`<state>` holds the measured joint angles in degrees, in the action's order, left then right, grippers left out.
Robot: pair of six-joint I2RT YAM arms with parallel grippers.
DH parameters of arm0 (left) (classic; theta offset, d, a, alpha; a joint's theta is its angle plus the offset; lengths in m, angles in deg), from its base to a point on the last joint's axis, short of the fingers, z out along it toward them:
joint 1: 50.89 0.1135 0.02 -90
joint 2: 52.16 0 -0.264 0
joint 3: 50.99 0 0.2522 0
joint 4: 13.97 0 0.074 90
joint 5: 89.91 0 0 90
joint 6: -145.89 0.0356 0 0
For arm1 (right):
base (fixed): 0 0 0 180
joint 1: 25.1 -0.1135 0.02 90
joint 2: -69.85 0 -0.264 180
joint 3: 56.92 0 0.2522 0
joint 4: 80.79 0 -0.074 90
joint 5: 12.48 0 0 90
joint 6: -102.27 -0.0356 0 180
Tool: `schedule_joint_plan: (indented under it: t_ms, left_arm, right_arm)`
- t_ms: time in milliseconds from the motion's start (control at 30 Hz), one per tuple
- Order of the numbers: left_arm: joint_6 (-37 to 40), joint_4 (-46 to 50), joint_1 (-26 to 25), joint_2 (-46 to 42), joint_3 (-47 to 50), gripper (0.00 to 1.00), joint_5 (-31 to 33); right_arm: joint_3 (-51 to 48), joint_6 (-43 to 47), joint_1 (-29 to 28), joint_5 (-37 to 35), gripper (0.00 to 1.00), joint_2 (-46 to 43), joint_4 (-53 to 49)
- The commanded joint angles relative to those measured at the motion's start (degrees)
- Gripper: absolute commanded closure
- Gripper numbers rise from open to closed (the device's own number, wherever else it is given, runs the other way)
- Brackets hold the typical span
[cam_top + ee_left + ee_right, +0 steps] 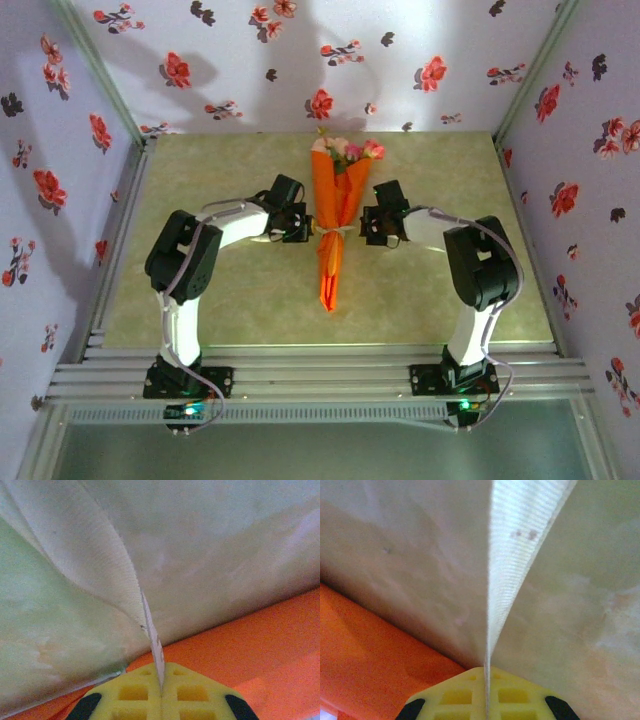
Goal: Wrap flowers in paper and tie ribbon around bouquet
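Bouquet [338,205]: one; ribbon [507,555]: one, tight in left gripper [161,680] and right gripper [486,677].

Cream ribbon [512,555] tight in right pincer [486,674]

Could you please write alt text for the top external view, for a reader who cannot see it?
An orange paper bouquet lies mid-table, blooms pointing away, with a cream ribbon around its middle. The left end effector and right end effector flank it at the ribbon's level, on a pale green table enclosed by flower-printed walls.
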<state>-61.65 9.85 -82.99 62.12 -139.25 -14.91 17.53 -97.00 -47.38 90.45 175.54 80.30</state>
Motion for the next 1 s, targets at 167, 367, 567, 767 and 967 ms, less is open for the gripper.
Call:
schedule_joint_plan:
  t_ms: [167,367,567,767,967]
  left_arm:
    - [3.6,-2.8,4.4,-7.3,4.3,1.0,2.5]
    - [2.2,-5.5,6.7,-9.7,9.4,1.0,2.9]
    - [2.1,-6.7,9.0,-12.0,12.3,1.0,3.4]
    - [1.6,-7.3,10.5,-13.5,14.6,1.0,3.6]
    - [1.5,-6.8,11.8,-14.9,16.4,1.0,3.4]
  right_arm:
    - [-2.6,10.0,5.7,-1.4,1.0,-4.5,-4.0]
    - [-6.8,11.7,9.4,-0.6,1.0,-6.1,-3.1]
    - [-9.7,12.4,13.2,-0.9,1.0,-7.5,-3.1]
    - [-11.5,11.9,15.1,-1.6,1.0,-8.1,-1.0]
    - [-12.5,11.7,16.3,-1.8,1.0,-8.4,-1.4]
